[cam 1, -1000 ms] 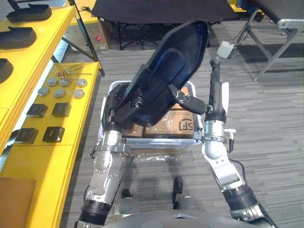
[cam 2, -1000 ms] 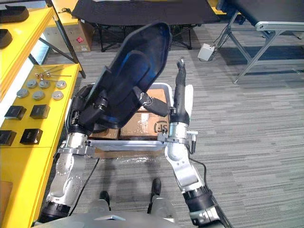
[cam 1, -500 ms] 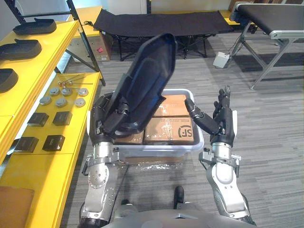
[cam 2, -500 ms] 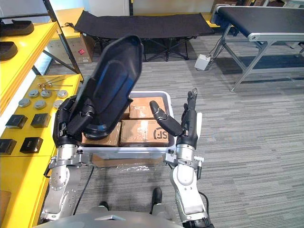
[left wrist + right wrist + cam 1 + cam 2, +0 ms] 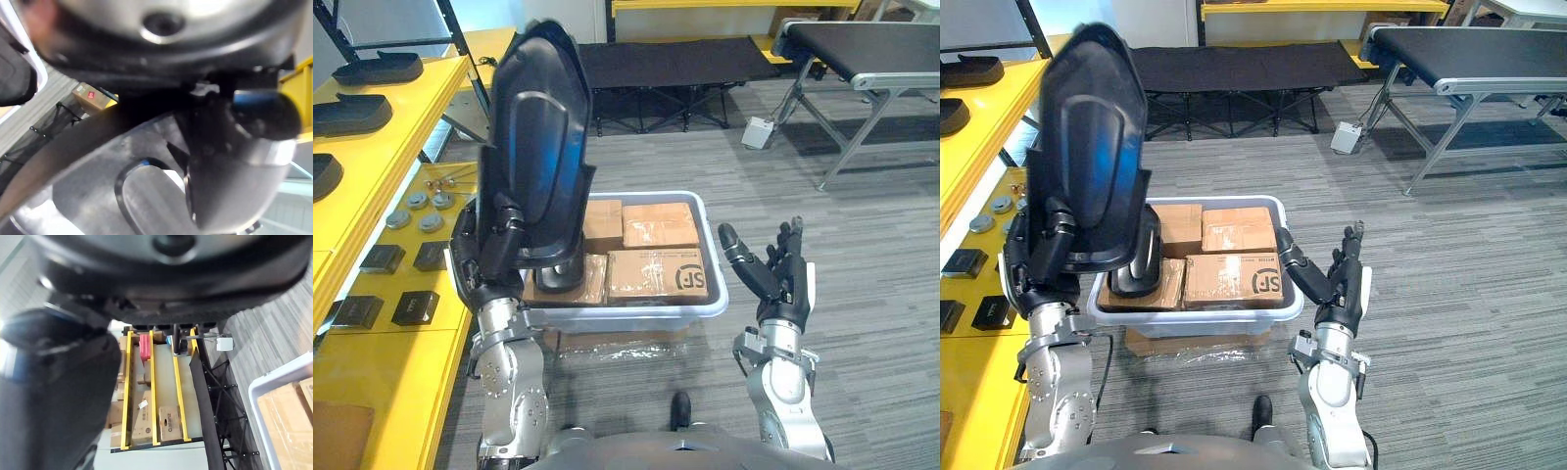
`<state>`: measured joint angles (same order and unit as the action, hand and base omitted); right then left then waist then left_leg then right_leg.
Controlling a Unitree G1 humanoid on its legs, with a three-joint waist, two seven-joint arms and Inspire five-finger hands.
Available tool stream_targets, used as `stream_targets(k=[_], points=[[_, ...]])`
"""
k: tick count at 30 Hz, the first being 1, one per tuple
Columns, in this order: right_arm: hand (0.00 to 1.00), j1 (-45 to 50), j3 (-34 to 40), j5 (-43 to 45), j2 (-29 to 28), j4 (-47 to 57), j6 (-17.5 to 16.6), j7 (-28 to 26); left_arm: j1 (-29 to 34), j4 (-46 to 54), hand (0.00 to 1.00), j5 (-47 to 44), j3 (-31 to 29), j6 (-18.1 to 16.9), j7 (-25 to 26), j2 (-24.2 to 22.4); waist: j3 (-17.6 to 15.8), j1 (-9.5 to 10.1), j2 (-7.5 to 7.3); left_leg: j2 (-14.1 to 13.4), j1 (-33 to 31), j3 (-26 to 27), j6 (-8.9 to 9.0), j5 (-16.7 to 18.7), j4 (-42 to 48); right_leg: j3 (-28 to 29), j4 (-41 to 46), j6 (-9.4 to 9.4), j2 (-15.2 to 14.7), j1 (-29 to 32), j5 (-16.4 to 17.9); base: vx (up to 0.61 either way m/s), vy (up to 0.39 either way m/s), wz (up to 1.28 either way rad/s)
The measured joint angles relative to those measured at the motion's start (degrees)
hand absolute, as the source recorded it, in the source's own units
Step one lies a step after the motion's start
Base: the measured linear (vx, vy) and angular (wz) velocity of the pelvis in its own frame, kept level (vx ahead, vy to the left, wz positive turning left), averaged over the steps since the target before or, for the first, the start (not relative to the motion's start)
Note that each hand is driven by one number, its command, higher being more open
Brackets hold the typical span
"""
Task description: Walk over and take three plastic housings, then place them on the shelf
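A large black plastic housing (image 5: 536,147) stands almost upright in front of me, its lower end over the left part of a white bin (image 5: 636,305). My left hand (image 5: 489,259) is shut on its lower left edge; the left wrist view shows the housing's dark surface (image 5: 98,166) right past the thumb (image 5: 234,161). My right hand (image 5: 773,279) is open and holds nothing, fingers straight, just right of the bin. Three more black housings (image 5: 382,67) (image 5: 350,110) (image 5: 321,168) lie on the yellow shelf (image 5: 421,108) at the left.
The bin holds several cardboard boxes (image 5: 656,274). The shelf's lower level carries metal discs (image 5: 421,211) and small black blocks (image 5: 411,305). A black cot (image 5: 656,64) and a conveyor frame (image 5: 862,44) stand farther back. Grey carpet lies open at the right.
The housing swung from leaning right to nearly upright and shifted left. My right hand came off it and dropped beside the bin. The camera also moved.
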<state>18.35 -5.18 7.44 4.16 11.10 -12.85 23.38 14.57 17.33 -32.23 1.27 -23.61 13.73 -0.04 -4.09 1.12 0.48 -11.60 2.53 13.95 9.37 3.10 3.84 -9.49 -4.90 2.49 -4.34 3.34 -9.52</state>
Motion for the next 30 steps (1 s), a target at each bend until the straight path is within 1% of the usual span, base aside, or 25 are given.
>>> stream_targets(k=[4, 7, 10, 12, 14, 15, 17, 18, 20, 23, 26, 27, 28, 29, 30], points=[[1.0, -0.74, 0.08, -0.25, 0.06, -0.21, 0.0, -0.4, 0.19, 4.32, 0.0, -1.31, -0.21, -1.7, -2.05, 0.0, 0.11, -0.02, 0.17, 0.0, -0.04, 0.04, 0.05, -0.03, -0.01, -0.07, 0.0, -0.16, 0.0, 0.1, 0.11, 0.0, 0.0, 0.0], [1.0, -2.94, -0.07, -0.24, 0.06, -1.0, -0.29, -1.17, 0.23, 6.26, 0.0, -0.76, -1.09, -2.52, -2.87, -0.02, 0.49, 0.05, 0.78, 0.02, -0.08, -0.46, 0.26, -0.16, -0.03, -1.06, 0.0, -0.4, -0.15, -0.22, 0.37, 0.02, 0.019, 0.1], [1.0, -5.38, -1.15, -0.2, 0.12, -2.4, -0.44, -3.13, 0.97, 6.89, 0.0, 0.62, -2.91, -2.52, -2.17, -0.27, 0.79, 0.26, 1.26, 0.04, -0.39, -1.92, 0.17, -0.22, -0.03, -2.97, 0.0, -0.49, -0.38, -0.82, 0.78, 0.01, 0.015, 0.28], [1.0, -6.88, -3.13, -0.15, 0.07, -2.61, -0.45, -5.14, 1.78, 8.16, 0.0, 3.5, -4.4, -2.5, -0.82, -0.82, 0.84, 0.7, 1.29, 0.13, -1.66, -4.26, 0.0, -0.51, 0.04, -5.33, 0.0, -0.38, -0.6, -1.16, 0.99, 0.01, 0.009, 0.53], [1.0, -8.87, -5.66, -0.17, 0.42, -4.26, -0.45, -7.04, 1.87, 8.77, 0.0, 4.21, -5.77, -2.34, 0.02, -1.34, 0.86, 2.15, 1.26, 0.12, -2.17, -6.38, 0.06, -0.89, -0.02, -7.39, 0.0, -0.16, -0.64, -1.9, 1.18, 0.01, -0.002, 0.52], [1.0, -10.64, -7.6, -0.31, 0.65, -6.35, -0.44, -8.42, 2.13, 9.33, 0.0, 4.94, -7.15, -2.19, 0.78, -1.97, 0.88, 3.26, 1.23, 0.13, -2.27, -7.78, 0.01, -1.2, -0.04, -8.74, -0.01, 0.0, -0.67, -2.63, 1.53, 0.0, -0.007, 0.57], [1.0, -13.05, -9.86, -0.36, 0.7, -9.24, -0.43, -9.97, 3.73, 10.72, 0.0, 5.62, -9.64, -2.13, 0.9, -2.32, 1.06, 4.94, 1.1, 0.24, -2.85, -10.01, -0.09, -1.31, -0.04, -10.95, -0.01, 0.11, -0.75, -3.59, 2.08, 0.01, 0.014, 1.02], [1.0, -17.76, -11.3, -0.33, 1.29, -13.75, -0.43, -11.7, 8.85, 11.92, 0.0, 5.0, -16.82, -2.26, -0.39, -2.9, 1.6, 9.98, 0.24, 1.77, -4.26, -15.81, -0.46, -1.91, -0.37, -16.59, -0.03, 0.86, -1.95, -5.61, 3.19, 0.03, 0.057, 1.34], [1.0, -19.23, -11.29, -0.33, 1.17, -13.75, -0.44, -11.73, 10.71, 11.92, 0.0, 3.11, -18.74, -2.6, -0.44, -3.69, 1.97, 11.1, -0.44, 2.41, -4.25, -16.56, -0.51, -1.92, -0.64, -17.45, -0.03, 1.28, -2.58, -6.12, 3.49, 0.03, 0.063, 0.72], [1.0, -19.84, -11.32, -0.32, 1.04, -13.76, -0.45, -11.68, 11.06, 11.92, 0.0, 3.12, -19.2, -2.6, -0.89, -3.92, 2.41, 11.63, -1.35, 2.87, -4.33, -17.09, -0.62, -1.88, -0.67, -17.96, -0.02, 1.55, -2.98, -6.48, 3.83, 0.01, 0.031, 0.11], [1.0, -20.54, -10.97, -0.2, 0.55, -14.64, -0.5, -11.6, 12.4, 11.92, 0.0, 3.2, -18.3, -2.54, -4.86, -3.95, 2.46, 11.34, -1.59, 3.35, -6.6, -20.33, -0.85, -2.02, 1.34, -21.52, 0.3, 1.37, -2.98, -7.85, 3.95, 0.01, -0.005, 0.61], [1.0, -21.35, -10.89, -0.28, 0.82, -15.85, -0.49, -11.54, 12.55, 11.91, 0.0, 1.82, -17.77, -2.3, -7.34, -4.1, 2.33, 11.11, -1.35, 3.72, -8.35, -21.27, -1.01, -3.14, 2.11, -24.37, 0.33, 1.41, -3.03, -8.61, 4.2, -0.02, -0.029, 1.13], [1.0, -21.3, -10.59, -0.36, 1.19, -15.95, -0.48, -11.11, 12.61, 11.91, 0.0, 0.2, -17.17, -1.86, -10.05, -4.31, 2.07, 10.96, -1.15, 4.15, -9.22, -20.27, -1.83, -4.48, 2.09, -27.28, 0.33, 1.53, -3.38, -9.31, 4.53, -0.02, -0.016, 1.65], [1.0, -21.29, -9.82, -0.4, 2.11, -15.95, -0.47, -10.53, 12.48, 11.91, 0.0, -1.54, -16.48, -1.75, -13.0, -4.78, 1.53, 10.81, -0.78, 4.2, -9.96, -16.93, -3.18, -5.7, 1.86, -30.86, 0.33, 1.9, -3.63, -10.94, 5.13, -0.04, 0.036, 1.57], [1.0, -21.25, -9.69, -0.47, 2.69, -15.95, -0.47, -10.41, 12.46, 11.91, 0.0, -2.06, -16.2, -1.76, -14.26, -4.85, 1.06, 10.59, -0.15, 4.03, -10.13, -15.43, -3.63, -6.03, 1.66, -32.39, 0.33, 2.12, -3.87, -11.82, 5.4, -0.07, 0.066, 1.39]])
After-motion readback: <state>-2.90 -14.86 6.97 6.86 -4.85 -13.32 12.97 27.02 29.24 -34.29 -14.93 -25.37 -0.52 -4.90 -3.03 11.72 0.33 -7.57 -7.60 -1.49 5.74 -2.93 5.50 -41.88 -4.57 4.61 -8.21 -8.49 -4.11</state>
